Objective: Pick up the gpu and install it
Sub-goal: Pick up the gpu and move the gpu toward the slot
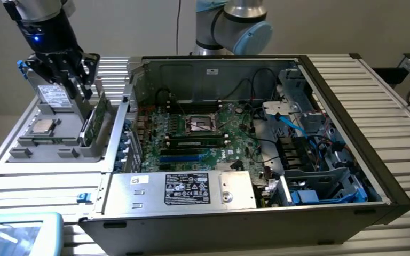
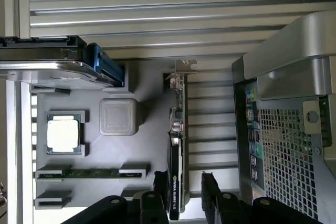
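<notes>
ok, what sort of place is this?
Probably a robotics lab bench for PC assembly: an open computer case with its motherboard exposed, a grey tray of loose parts including a graphics card, all on a slatted metal table.

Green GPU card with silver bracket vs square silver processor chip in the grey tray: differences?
The gpu stands on edge; the processor chip lies flat in a recess. The gpu is long and thin; the chip is square. The open gripper is lined up over the gpu, not the chip. Both sit in the grey tray.
</notes>
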Action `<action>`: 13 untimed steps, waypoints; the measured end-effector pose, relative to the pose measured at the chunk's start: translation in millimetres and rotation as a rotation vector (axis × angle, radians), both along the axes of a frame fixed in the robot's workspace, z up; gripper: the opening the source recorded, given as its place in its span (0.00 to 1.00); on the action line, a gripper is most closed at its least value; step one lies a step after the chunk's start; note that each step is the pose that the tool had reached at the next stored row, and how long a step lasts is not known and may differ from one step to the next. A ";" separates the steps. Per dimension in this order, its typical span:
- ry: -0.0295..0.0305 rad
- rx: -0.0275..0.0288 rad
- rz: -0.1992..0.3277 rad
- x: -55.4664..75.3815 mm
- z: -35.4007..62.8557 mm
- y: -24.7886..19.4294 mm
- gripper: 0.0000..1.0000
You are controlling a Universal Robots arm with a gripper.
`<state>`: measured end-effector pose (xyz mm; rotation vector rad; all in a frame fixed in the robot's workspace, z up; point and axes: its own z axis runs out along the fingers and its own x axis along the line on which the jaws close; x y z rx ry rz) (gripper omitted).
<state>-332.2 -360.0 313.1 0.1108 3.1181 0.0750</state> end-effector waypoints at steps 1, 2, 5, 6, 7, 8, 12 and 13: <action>0.0001 0.0000 0.000 0.0 -1.8 0.0 0.40; 0.0000 0.0000 0.000 0.0 -3.6 0.0 0.40; 0.0000 0.0000 0.000 0.0 -9.0 0.0 0.40; 0.0000 0.0000 0.000 0.0 -10.9 0.0 0.40; 0.0000 0.0000 0.000 0.0 -12.7 0.0 0.40; 0.0000 0.0000 0.000 0.0 -14.5 0.0 0.40; 0.0000 0.0000 0.000 0.0 -21.8 0.0 0.40; 0.0001 0.0000 0.000 0.0 -23.5 0.0 0.40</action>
